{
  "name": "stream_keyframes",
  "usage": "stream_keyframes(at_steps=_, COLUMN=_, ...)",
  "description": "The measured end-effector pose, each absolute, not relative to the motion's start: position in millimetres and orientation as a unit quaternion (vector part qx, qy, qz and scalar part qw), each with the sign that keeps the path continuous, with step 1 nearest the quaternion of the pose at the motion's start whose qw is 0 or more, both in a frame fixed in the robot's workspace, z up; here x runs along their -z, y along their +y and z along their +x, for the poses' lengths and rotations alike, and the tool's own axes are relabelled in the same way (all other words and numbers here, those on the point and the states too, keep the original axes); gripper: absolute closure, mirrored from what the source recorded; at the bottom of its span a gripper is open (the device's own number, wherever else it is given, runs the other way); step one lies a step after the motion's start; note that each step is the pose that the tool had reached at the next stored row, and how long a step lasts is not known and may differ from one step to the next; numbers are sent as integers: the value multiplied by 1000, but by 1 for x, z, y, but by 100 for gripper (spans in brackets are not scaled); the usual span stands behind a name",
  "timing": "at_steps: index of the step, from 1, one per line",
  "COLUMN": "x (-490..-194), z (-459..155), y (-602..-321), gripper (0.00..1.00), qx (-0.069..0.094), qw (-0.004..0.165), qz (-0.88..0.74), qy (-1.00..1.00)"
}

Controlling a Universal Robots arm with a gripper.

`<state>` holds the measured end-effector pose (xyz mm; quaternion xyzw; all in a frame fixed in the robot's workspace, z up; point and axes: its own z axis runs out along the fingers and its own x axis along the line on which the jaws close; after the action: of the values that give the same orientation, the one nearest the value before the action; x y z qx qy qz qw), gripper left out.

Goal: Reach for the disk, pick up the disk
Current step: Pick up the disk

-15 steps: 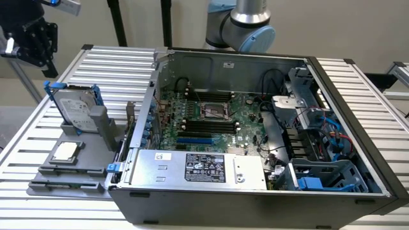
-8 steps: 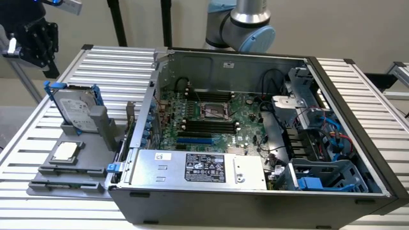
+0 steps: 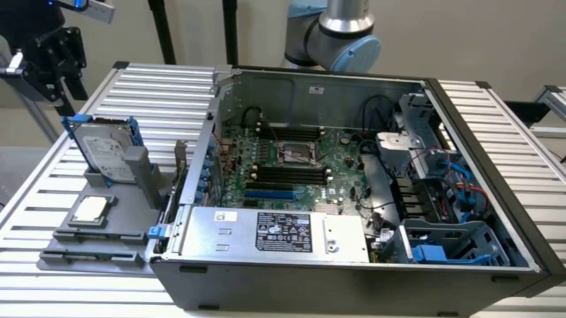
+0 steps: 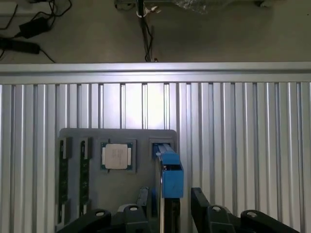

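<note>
In the exterior view, the disk [image 3: 105,151] was seen standing upright on its edge in a grey holder [image 3: 146,173] on the slatted metal desk [image 3: 159,86], to the exterior view's left of the open computer case [image 3: 354,278]. Its white label and blue frame were shown broadside. A small square chip [image 3: 92,210] was seen lying flat in the same holder, nearer the camera than the disk. The claw [image 3: 62,93] was seen hanging above the disk's far upper corner, and a section of the arm [image 3: 340,30] was seen behind the case.

The wrist view supplied what the exterior view did not. The disk was presented there edge-on from above, as a thin strip capped by its blue rail [image 4: 171,180], with the chip beside it in the holder. The claw's two black fingers [image 4: 199,203] were shown apart, one on each side of the disk's upper edge, with a gap on both sides. Nothing was clamped, and no contact with the disk could be made out. Dark cables [image 4: 29,29] were seen on the floor beyond the desk's edge
</note>
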<state>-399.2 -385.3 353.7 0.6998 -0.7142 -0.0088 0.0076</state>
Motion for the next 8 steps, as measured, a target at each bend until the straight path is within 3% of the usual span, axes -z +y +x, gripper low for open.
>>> stream_keyframes(at_steps=1, x=-352, z=-399, y=-385, gripper=52, qx=8, qw=7, qz=700, qy=-714)
stream_keyframes(at_steps=8, x=-339, z=-399, y=-385, gripper=52, qx=4, qw=3, qz=700, qy=-714)
